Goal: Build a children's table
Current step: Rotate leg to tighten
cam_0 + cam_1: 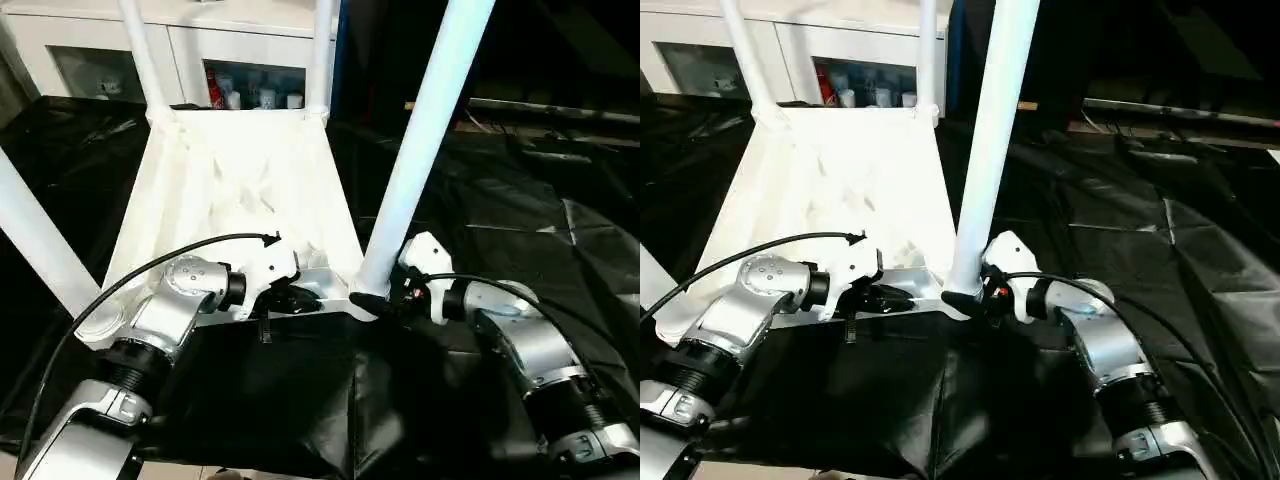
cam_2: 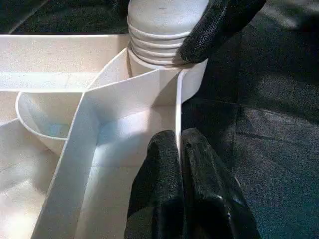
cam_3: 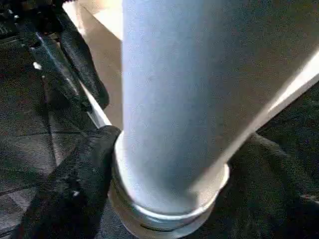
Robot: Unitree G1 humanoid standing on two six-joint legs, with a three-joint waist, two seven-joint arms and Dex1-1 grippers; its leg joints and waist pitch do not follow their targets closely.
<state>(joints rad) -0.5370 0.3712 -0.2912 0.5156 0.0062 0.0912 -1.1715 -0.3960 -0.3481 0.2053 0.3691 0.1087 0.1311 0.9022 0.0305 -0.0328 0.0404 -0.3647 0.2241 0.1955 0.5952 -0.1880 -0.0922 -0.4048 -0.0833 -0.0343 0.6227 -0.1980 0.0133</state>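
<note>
The children's table lies upside down on black sheeting, its white top (image 1: pixel 240 190) showing the ribbed underside. Legs stand in the corner sockets: two far ones (image 1: pixel 140 50) (image 1: pixel 320 50), a near-left one (image 1: pixel 35 240) and a near-right leg (image 1: pixel 420 140). My left gripper (image 2: pixel 179 144) is shut on the thin rim of the top beside the near-right corner, also visible from above (image 1: pixel 290 298). My right gripper (image 1: pixel 375 300) clasps the ribbed collar of the near-right leg (image 3: pixel 169 99) just above its socket, one black finger (image 3: pixel 79 174) on each side.
Crinkled black sheeting (image 1: pixel 500 220) covers the surface all around the top. A white cabinet (image 1: pixel 100 60) with glass doors and small bottles (image 1: pixel 250 95) stands behind. Black cables (image 1: pixel 150 265) loop over both forearms.
</note>
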